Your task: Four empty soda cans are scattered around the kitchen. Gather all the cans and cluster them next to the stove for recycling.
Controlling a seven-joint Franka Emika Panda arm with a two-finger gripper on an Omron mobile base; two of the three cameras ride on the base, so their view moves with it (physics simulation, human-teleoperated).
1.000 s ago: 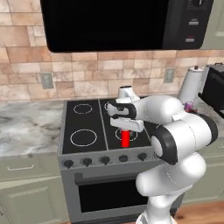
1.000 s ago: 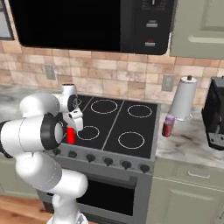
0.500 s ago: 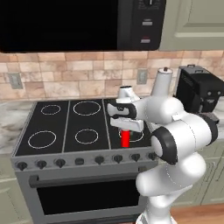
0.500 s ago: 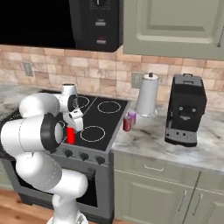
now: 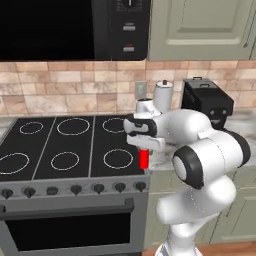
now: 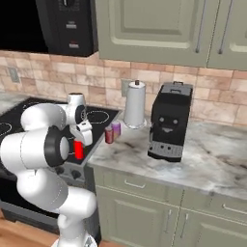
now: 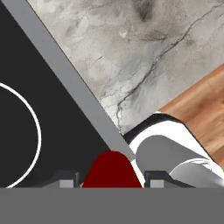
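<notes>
Overhead, sage-green cabinets (image 6: 159,29) and a black microwave (image 5: 75,27) hang against the tan brick-tile wall (image 5: 60,90). Below them we see the stove (image 5: 65,150), its flat black glass top marked with white ring burners, knobs along the front and a dark oven door underneath. To its right runs the grey-veined marble counter (image 6: 212,154); in the hand view the same marble (image 7: 131,52) meets the stove's steel edge. On that counter stands a black coffee machine (image 6: 169,120), with a tall white paper-towel roll (image 6: 135,103) just beside it toward the stove.

Our gripper (image 5: 144,150) hangs above the stove's right edge, and its jaws are clamped on a red soda can (image 5: 144,159), held upright off the surface; the hand view shows the can's dark red body (image 7: 113,170) rising between the two finger tips.

Smaller still, two more cans sit on the counter just right of the stove, in front of the paper-towel roll: a second red can (image 6: 109,135) and a purplish-pink can (image 6: 116,128), standing close together, though we cannot tell if they touch.
</notes>
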